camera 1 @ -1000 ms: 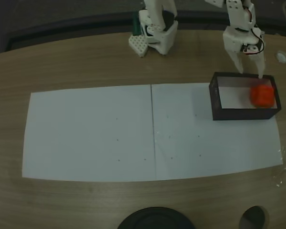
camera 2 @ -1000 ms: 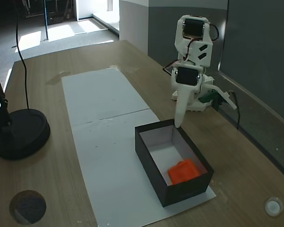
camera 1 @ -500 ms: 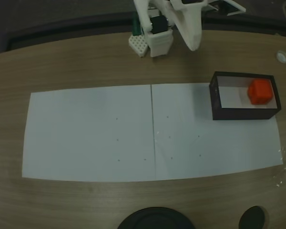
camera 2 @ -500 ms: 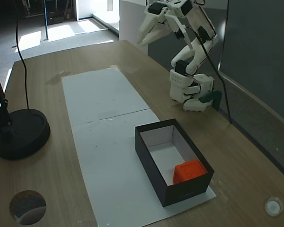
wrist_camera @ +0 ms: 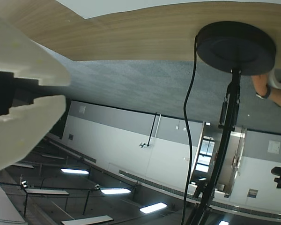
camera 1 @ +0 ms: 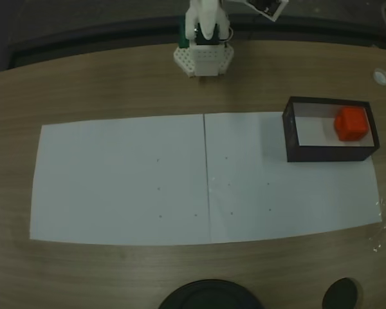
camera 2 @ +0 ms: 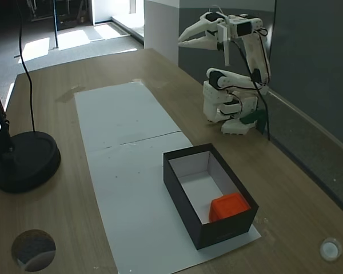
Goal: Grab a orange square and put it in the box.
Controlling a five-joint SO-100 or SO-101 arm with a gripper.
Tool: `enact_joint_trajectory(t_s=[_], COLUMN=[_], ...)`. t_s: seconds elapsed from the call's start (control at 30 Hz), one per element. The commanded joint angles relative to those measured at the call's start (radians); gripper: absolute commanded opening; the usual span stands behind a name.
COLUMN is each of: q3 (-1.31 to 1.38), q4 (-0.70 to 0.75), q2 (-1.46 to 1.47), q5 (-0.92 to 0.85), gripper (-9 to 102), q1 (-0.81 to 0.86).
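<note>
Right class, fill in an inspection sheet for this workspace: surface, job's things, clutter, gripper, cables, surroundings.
Surface: wooden table with white paper sheets.
Job's things: orange square lies inside the box, at one end.
Clutter: black round lamp base; small white disc.
Gripper: gripper raised above the arm base, fingers slightly apart, holding nothing.
Cables: black cable to the lamp base.
Surroundings: grey carpet, dark wall panel.

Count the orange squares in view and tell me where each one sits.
1. The orange square lies inside the box, at its right end in a fixed view, the near end in the other. None on the white paper.
</note>
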State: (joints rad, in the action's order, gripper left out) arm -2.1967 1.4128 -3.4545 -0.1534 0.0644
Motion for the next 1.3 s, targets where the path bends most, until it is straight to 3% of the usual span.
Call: enact_joint_trajectory(t_s=[0.0, 0.1, 0.23, 0.43, 0.57, 0.77, 1.1, 1.27], q3=[0.008, 0.0, -0.098, -0.436, -0.638, -0.805, -0.919, -0.879], q4=[-0.034, -0.054, -0.193, -0.434, -0.518, -0.543, -0.525, -0.402], q2=[-0.012, -0.011, -0.011, -0.011, -0.011, -0.011, -0.011, -0.011], q5=[-0.021, -0.021, -0.023, -0.021, -0.014, -0.005, 0.213, 0.204], gripper=[0, 0, 0, 0, 0, 0, 0, 0], q1=[0.0, 0.0, 0.002, 0.025, 0.023, 0.021, 0.02, -0.051])
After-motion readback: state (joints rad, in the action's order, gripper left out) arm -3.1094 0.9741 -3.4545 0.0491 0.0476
